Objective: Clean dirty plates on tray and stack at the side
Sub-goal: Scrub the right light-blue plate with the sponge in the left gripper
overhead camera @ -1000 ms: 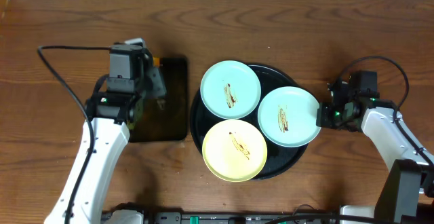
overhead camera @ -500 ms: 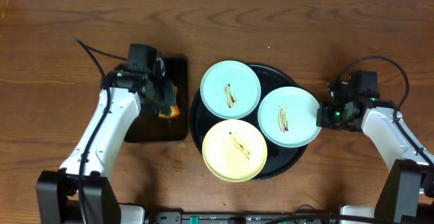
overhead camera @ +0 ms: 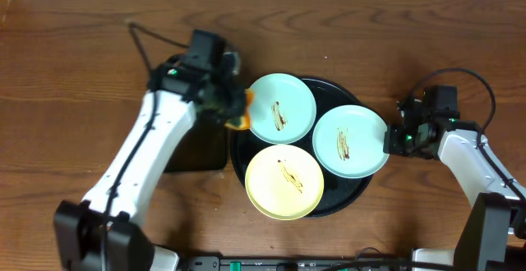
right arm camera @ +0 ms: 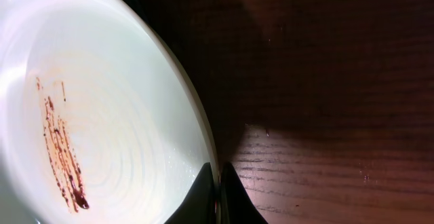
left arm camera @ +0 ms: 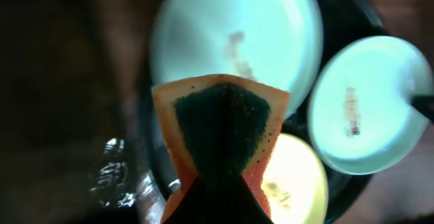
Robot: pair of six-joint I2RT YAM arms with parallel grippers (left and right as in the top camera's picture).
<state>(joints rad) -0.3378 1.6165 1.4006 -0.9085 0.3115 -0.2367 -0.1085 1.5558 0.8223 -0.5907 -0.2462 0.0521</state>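
**Sponge beside the tray, one plate gripped**

We see the left gripper (overhead camera: 233, 111) closed on an orange sponge (left arm camera: 220, 125), just beside the far mint plate (overhead camera: 279, 108). The right gripper (overhead camera: 393, 138) pinches the rim of the right mint plate (overhead camera: 349, 141). These two and the yellow plate (overhead camera: 283, 181), all smeared, lie on the round black tray (overhead camera: 341, 194).

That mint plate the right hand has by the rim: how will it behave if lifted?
Probably stiff: the right hand pinches the mint plate at its thin rim with no visible bending. Held at one edge, it would likely tilt. Its glossy surface suggests it could slip.
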